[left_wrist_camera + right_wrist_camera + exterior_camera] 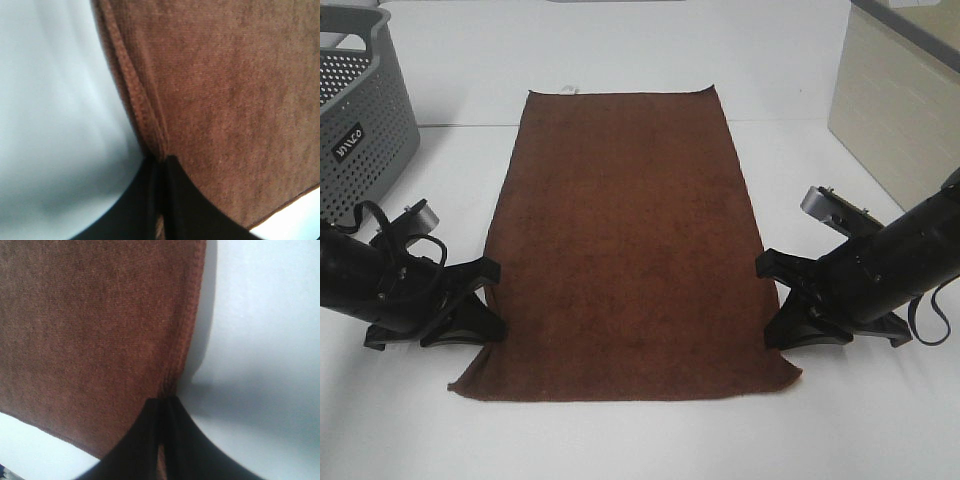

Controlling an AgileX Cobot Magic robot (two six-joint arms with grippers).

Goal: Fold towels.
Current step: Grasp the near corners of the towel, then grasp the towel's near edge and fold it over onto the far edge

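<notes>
Leftmost, a grey basket is seen at the far corner of the table, well apart from the work. Next, the left gripper is found low on the table, its jaws clenched on the towel's left long edge; in the left wrist view the hem is seen pinched between the closed fingers.

The towel is laid flat in the middle of the table. Its long axis runs straight away from the robot, and a small white tag is seen at the far short edge. On the right, the right gripper is clamped in the same way on the opposite long edge, as is confirmed by the right wrist view. A beige cabinet is seen beyond it.

Both grips are placed towards the near end, level with one another, so neither arm is nearer than the other. From each gripper, most of the cloth lies ahead and inward. A fold along the long axis is therefore judged likely: the near part would be lifted and carried towards the tagged edge. Even travel would be needed from both arms to keep the edges square.
</notes>
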